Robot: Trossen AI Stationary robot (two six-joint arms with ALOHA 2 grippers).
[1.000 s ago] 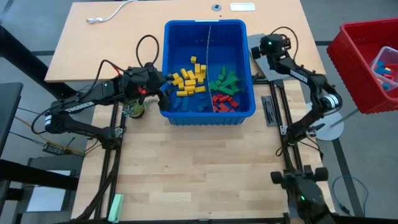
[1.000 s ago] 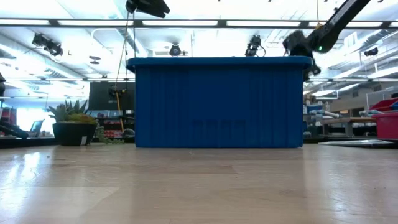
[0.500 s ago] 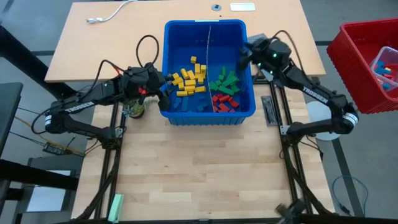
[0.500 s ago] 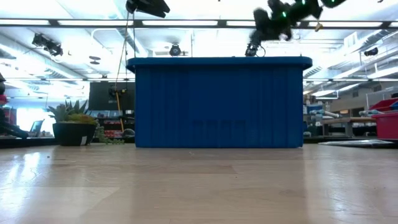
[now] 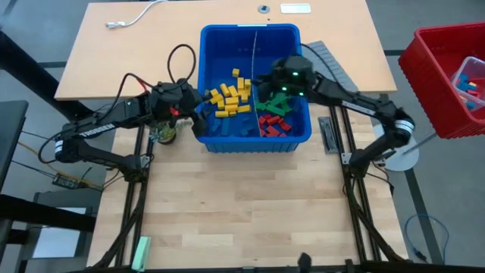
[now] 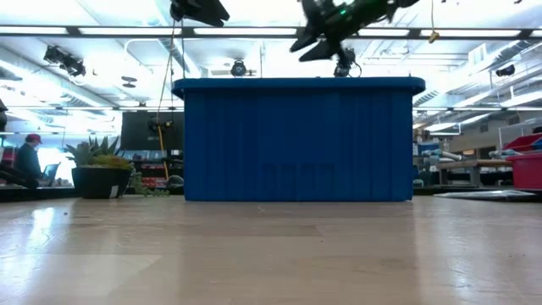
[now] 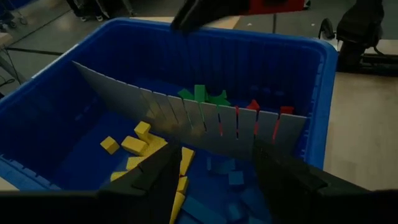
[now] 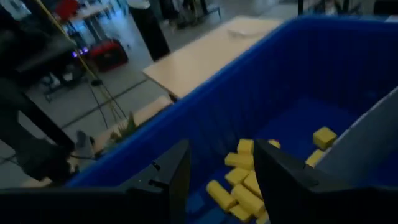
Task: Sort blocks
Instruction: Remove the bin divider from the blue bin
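The blue bin holds the blocks sorted in heaps: yellow, green, red and blue. A grey ridged divider stands upright between them. My left gripper hangs open over the bin's left rim with nothing between its fingers. My right gripper is open and clear above the green heap, pointing toward the yellow blocks. In the low view both grippers show above the bin's rim, the left and the right.
A red bin stands off the table's right side. A grey ridged panel lies by the blue bin's far right corner. A small plant pot sits under the left arm, a pale green bar at the near left.
My right gripper has swung from beyond the bin's right rim toward the table's left, rising a little and turning until it stands over the inside of the bin. The blocks and the bin have not moved.
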